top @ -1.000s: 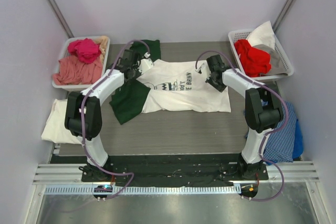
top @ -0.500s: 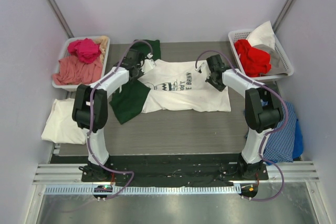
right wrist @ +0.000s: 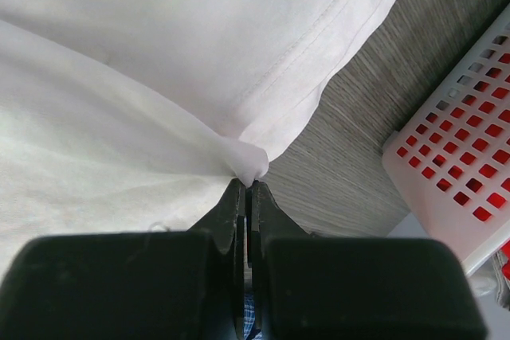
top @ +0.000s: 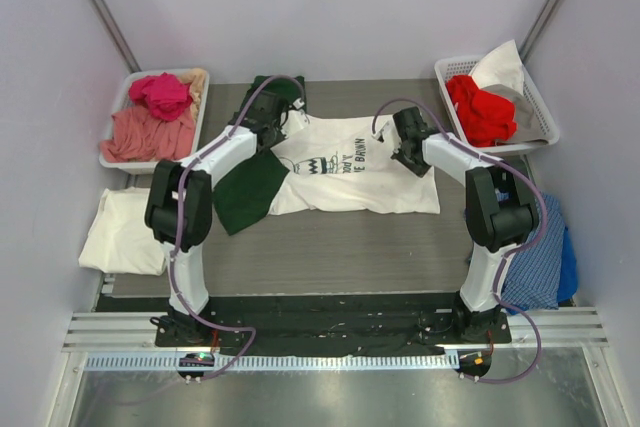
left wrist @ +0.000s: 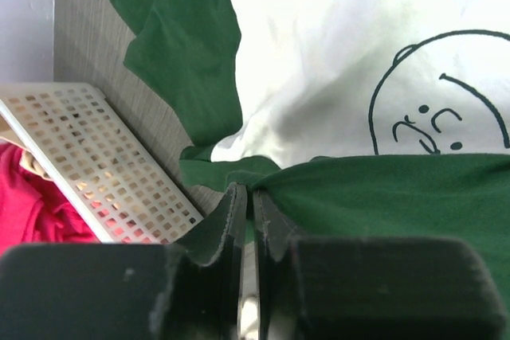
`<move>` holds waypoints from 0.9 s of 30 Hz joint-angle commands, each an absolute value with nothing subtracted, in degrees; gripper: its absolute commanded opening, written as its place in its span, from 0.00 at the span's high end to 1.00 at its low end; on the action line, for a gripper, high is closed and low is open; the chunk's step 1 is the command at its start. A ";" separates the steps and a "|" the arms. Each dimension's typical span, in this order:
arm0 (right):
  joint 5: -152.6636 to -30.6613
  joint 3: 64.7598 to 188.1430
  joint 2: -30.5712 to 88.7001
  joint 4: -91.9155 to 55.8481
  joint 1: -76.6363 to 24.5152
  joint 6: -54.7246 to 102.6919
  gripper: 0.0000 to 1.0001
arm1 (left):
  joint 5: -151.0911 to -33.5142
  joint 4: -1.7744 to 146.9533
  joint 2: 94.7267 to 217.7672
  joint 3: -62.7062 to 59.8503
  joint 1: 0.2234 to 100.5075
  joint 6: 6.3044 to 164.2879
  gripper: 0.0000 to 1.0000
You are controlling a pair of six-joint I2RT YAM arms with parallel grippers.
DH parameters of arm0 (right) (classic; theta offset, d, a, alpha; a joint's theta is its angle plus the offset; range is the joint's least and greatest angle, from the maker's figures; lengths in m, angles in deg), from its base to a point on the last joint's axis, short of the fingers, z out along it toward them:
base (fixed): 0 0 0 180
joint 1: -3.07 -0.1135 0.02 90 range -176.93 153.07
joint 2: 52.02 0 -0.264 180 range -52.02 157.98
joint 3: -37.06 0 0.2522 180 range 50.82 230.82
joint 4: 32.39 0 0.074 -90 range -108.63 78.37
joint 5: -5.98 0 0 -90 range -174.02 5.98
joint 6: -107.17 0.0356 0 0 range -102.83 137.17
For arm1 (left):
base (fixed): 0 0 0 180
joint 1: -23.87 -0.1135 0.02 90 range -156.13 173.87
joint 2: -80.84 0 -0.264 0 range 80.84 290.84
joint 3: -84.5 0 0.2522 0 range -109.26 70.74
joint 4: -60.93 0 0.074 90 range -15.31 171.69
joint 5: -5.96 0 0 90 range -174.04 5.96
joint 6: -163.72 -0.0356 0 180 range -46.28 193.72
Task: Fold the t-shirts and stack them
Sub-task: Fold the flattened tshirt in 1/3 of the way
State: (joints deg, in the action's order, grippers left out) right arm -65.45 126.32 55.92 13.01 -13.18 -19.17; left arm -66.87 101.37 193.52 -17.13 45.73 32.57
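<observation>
Middle of tabletop | left gripper jaws pinch dark green shoulder of white Charlie Brown t-shirt; right gripper jaws pinch its hem | risk: mismatched grips likely skew any fold.

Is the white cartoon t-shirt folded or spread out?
Spread out: the white t-shirt lies flat on the table, print up; only its green shoulder and one edge are bunched in the grippers.

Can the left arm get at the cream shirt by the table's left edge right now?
Not yet, probably: the left gripper is shut on the white t-shirt's green shoulder. Nothing covers the cream shirt, which lies close beside that arm, so the way looks free once it lets go.
</observation>
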 commanded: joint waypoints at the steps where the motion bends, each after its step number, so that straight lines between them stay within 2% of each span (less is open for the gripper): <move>1: -64.69 125.79 55.74 11.69 -13.02 -19.13 0.99 | -64.01 98.78 194.39 -18.91 46.01 31.79 0.83; 2: -64.77 125.70 55.65 11.61 -12.93 -19.13 0.99 | -63.39 98.34 194.48 -18.56 45.93 31.97 0.72; 4: -64.77 125.44 55.47 11.61 -12.93 -19.04 0.99 | -63.21 97.20 194.66 -18.21 45.93 32.32 0.59; 5: -64.77 125.35 55.39 11.61 -12.93 -19.04 0.99 | -62.78 96.50 194.66 -18.20 45.93 32.67 0.47; 7: -64.69 125.09 55.21 11.52 -12.93 -19.04 0.99 | -61.28 94.48 194.75 -17.85 46.01 33.28 0.42; 8: -64.42 125.00 55.04 11.43 -12.93 -19.04 0.99 | -60.76 93.86 194.75 -17.94 46.01 33.55 0.35; 10: -64.07 124.82 54.60 10.82 -12.93 -18.95 0.99 | -59.35 92.54 194.57 -17.77 45.93 34.42 0.18; 11: -63.72 124.65 54.33 10.55 -12.93 -18.87 0.98 | -59.00 92.01 194.31 -17.50 46.01 34.60 0.02; 13: -63.54 124.56 53.89 9.85 -12.93 -18.43 0.91 | -57.77 89.21 193.52 -16.28 46.01 35.22 0.00; 17: -62.67 124.56 52.84 8.62 -12.93 -17.38 0.60 | -56.09 86.47 191.07 -14.60 45.93 37.58 0.00; 19: -62.66 124.47 52.14 8.18 -12.93 -16.85 0.55 | -57.05 86.47 189.31 -12.86 46.01 38.56 0.00; 22: -63.19 123.59 49.33 8.09 -12.93 -15.88 0.40 | -59.59 87.43 184.04 -9.69 45.93 40.05 0.00; 23: -63.45 123.24 48.45 7.92 -12.84 -15.62 0.24 | -60.22 88.13 182.89 -7.68 46.01 40.49 0.00; 24: -64.06 122.46 46.62 8.00 -12.93 -15.18 0.18 | -60.66 89.27 180.01 -6.61 45.93 41.36 0.00; 27: -65.12 120.53 43.27 8.09 -12.93 -14.21 0.12 | -63.82 91.65 175.34 -1.34 45.93 42.42 0.00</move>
